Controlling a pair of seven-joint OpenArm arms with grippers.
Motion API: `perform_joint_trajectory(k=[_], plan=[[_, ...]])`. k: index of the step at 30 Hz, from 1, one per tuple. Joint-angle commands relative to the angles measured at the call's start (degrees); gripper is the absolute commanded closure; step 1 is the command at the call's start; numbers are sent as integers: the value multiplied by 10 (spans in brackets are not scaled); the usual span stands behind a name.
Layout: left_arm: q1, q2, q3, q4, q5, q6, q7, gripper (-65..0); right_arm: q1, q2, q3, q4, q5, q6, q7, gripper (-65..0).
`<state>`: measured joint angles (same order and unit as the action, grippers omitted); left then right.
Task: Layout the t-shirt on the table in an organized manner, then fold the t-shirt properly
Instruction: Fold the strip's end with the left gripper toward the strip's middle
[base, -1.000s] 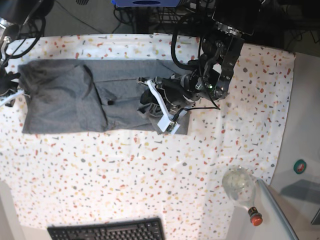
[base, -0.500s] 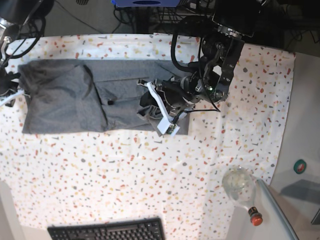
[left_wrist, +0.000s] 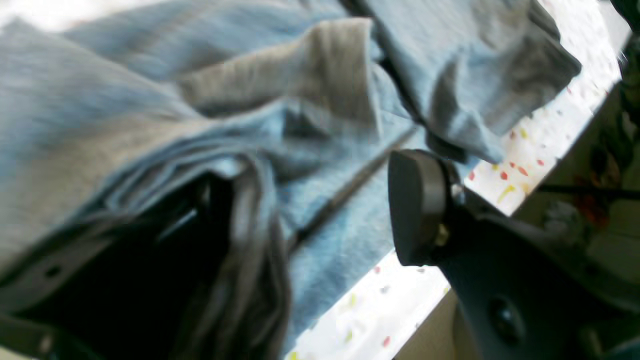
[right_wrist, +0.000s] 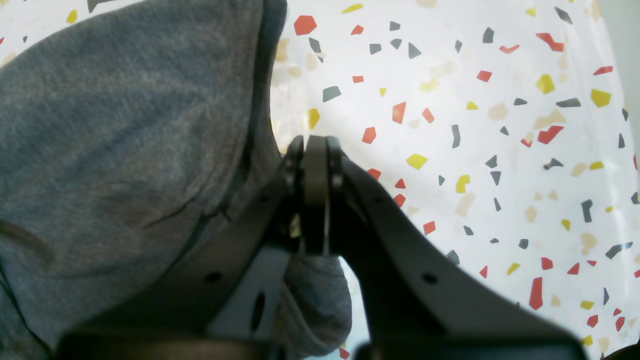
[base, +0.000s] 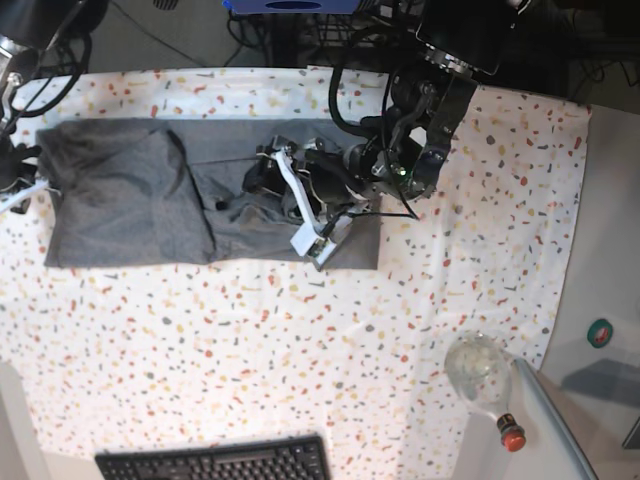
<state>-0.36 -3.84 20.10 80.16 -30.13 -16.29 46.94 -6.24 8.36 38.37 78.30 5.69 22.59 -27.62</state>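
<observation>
Cloth of the grey t-shirt (base: 130, 195) lies spread across the far half of the speckled tabletop (base: 300, 340), its wide side running left to right in the base view, with one end folded over itself on that view's left so that a darker double layer shows there. The left gripper (base: 285, 205) sits low over the garment's other end, near the middle of the tabletop, where the fabric is bunched and rumpled. In the left wrist view its jaws stand apart: one dark rounded pad (left_wrist: 417, 207) is bare and clear of the cloth, while folds of the shirt drape over the other side, which is mostly hidden, so nothing is pinched between them. The right gripper (right_wrist: 315, 200) rests at the shirt's opposite edge, on the base view's far left; its jaws are pressed together, and a small lump of grey fabric shows just behind the tips, though whether cloth is caught between them cannot be told. A clear bottle (base: 482, 378) with a red cap lies near the tabletop's corner, and a black keyboard (base: 215, 460) sits at the near edge.
</observation>
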Motion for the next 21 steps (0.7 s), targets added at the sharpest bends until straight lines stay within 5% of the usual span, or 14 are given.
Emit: perform_joint_trajectory(k=[1,13,21], plan=[[-18,2,10,-4,-9,-2,-9,-411,7,10,2,8,4,1,13,0],[-38,25,125,-15,-9,-2,-7,-411,7,10,4,8,4,1,13,0],[-11,-13,59,81,-13,-2,-5,-410,8,9,5,12,5,1,13,0]])
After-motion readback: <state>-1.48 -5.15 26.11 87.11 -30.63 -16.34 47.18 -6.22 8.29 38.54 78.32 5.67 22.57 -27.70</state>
